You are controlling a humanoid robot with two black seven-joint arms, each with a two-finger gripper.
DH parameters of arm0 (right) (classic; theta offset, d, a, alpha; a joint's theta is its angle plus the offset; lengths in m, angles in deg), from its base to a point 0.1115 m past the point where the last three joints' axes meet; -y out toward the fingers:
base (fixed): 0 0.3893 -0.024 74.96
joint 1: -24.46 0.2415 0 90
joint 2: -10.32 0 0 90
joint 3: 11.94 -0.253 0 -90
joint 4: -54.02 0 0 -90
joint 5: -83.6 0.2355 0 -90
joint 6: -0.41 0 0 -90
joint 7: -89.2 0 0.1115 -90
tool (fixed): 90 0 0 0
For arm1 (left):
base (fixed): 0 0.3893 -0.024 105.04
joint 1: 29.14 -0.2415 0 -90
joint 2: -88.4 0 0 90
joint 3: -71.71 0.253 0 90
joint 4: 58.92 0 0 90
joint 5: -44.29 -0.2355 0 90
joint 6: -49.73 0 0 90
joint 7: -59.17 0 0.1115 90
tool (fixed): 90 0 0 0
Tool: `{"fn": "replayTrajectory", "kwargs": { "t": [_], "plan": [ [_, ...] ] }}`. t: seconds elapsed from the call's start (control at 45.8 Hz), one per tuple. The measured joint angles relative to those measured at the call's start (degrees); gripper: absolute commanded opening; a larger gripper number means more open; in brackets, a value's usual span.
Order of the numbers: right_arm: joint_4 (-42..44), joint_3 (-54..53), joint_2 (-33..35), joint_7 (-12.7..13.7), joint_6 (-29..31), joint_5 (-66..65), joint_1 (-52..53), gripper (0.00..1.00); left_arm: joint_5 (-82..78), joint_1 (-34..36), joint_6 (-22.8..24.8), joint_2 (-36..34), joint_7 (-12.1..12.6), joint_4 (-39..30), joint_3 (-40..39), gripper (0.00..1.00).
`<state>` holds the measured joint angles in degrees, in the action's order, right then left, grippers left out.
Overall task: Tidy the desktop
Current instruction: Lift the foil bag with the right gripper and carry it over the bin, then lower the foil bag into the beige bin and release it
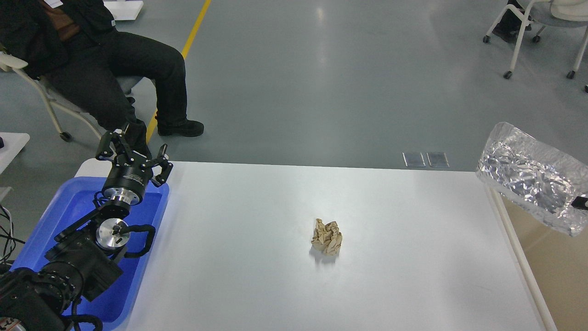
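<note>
The white desktop [257,276] carries a crumpled brown paper ball [327,237] near its middle. My right gripper [580,202] shows only as a small black tip at the right edge. It is shut on the near end of a crinkled silver foil bag [528,179], holding it in the air above the beige bin [551,276]. My left gripper [133,148] is open and empty, raised over the far end of the blue tray [69,202].
The blue tray sits on the desktop's left side, with my left arm lying over it. The beige bin stands against the desktop's right edge. A seated person [115,64] is behind the far left corner. Wheeled chairs [528,27] stand at the far right.
</note>
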<state>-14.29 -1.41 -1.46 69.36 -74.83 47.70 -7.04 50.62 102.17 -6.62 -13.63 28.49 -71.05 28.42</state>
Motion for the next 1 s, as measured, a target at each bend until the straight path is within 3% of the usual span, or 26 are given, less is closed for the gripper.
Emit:
{"fn": "replayTrajectory", "kwargs": {
  "t": [0.349, 0.808, 1.004],
  "plan": [
    [21.66, -1.69, -14.51, 2.23, -4.63, 16.92, -11.86, 0.00, 0.00, 0.00, 0.00, -0.01, 0.00, 0.01, 0.03, 1.00],
    [43.10, -19.16, -34.36, 13.48, -18.13, 26.49, -24.76, 0.00, 0.00, -0.04, 0.00, 0.00, 0.00, 0.00, 0.05, 1.00],
    [47.27, -22.67, -38.82, 15.89, -20.63, 27.21, -27.63, 0.00, 0.00, -0.02, 0.00, -0.01, 0.00, 0.00, 0.05, 1.00]
  ]
}}
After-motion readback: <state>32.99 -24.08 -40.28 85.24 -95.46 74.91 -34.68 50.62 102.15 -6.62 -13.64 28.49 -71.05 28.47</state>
